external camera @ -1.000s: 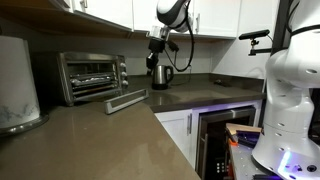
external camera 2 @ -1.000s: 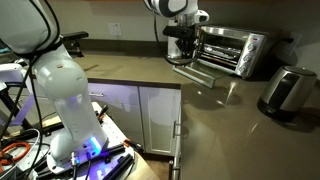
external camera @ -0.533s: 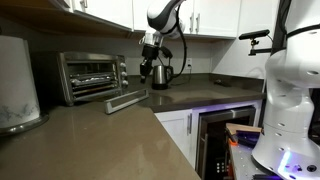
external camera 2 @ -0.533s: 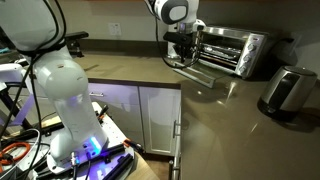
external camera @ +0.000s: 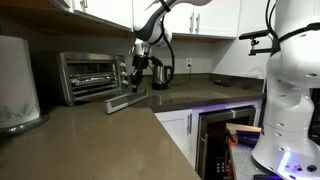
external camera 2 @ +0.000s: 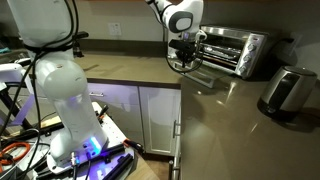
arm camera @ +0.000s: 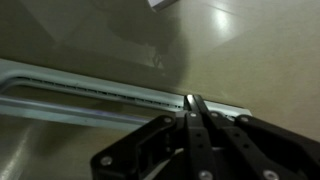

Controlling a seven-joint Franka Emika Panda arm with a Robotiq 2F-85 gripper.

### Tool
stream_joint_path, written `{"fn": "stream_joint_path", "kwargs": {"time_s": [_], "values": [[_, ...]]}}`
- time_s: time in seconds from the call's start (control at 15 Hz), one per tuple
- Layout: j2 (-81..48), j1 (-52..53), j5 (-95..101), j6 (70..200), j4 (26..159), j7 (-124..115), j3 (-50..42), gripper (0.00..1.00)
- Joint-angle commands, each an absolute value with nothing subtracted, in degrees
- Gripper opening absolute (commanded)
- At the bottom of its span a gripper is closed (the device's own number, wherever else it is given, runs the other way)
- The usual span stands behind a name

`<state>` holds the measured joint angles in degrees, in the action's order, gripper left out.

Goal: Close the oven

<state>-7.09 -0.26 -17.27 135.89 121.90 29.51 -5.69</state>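
One gripper (arm camera: 192, 103) pinched shut, empty, above outer edge of lowered oven (external camera: 90, 75) door (arm camera: 80, 92), bare counter (external camera: 100, 140) beyond

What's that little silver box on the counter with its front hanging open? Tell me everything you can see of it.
It is a small boxy toaster oven of silver metal, standing on the brown counter. Its glass-fronted door is dropped fully open, lying about level just over the counter. A wire rack shows inside. The robot's gripper, fingers shut, hangs at the door's outer edge; whether it touches cannot be told.
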Motion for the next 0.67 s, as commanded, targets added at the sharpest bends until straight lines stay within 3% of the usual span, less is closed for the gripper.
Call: {"fn": "stream_joint_path", "kwargs": {"time_s": [0.0,0.6], "values": [[-11.6,-3.5,-19.3,132.2,116.8,32.5,-2.9,0.00],[-17.4,-6.5,-16.7,131.2,111.4,30.0,-0.8,0.00]]}}
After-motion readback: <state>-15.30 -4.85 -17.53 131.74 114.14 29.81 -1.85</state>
